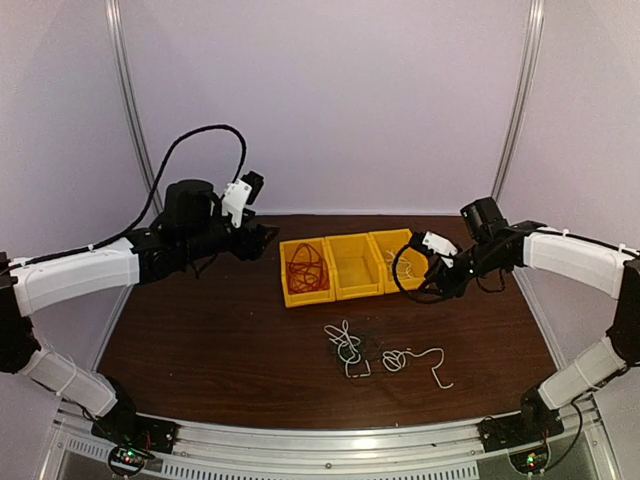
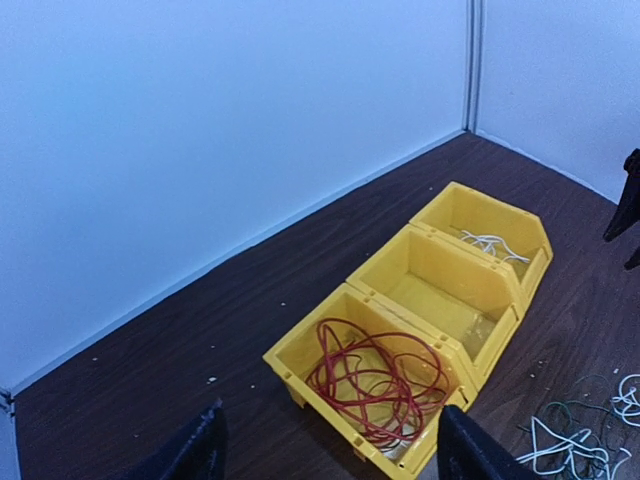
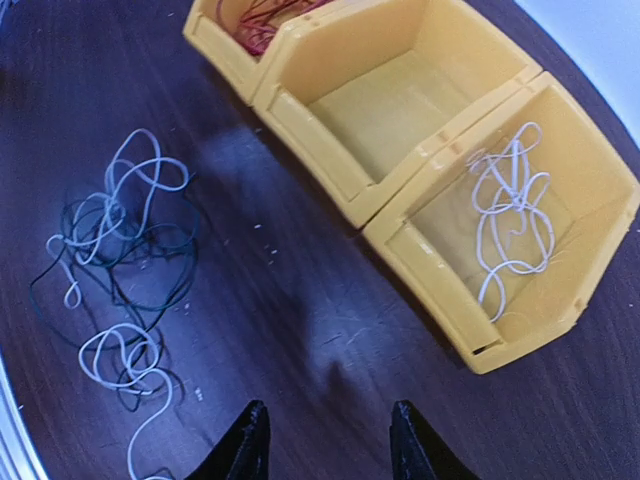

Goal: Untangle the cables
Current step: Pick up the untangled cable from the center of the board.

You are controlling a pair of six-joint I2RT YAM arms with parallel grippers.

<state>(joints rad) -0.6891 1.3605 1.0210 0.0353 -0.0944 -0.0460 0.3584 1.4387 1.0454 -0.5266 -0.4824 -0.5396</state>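
A tangle of white and dark cables (image 1: 347, 345) lies on the table in front of the bins, with a smaller white loop (image 1: 398, 358) to its right. In the right wrist view the tangle (image 3: 110, 215) is at the left. A red cable (image 2: 380, 385) is coiled in the left yellow bin (image 1: 307, 298). A white cable (image 3: 510, 205) rests in the right bin (image 3: 560, 320). My left gripper (image 2: 330, 460) hangs open above the table, left of the red cable's bin. My right gripper (image 3: 328, 425) is open over bare table beside the right bin. Neither holds anything.
The middle yellow bin (image 1: 357, 268) holds nothing. All three bins stand side by side at the table's back centre. White walls close the table at the back and sides. Thick black arm cables (image 1: 200, 135) loop above the left arm.
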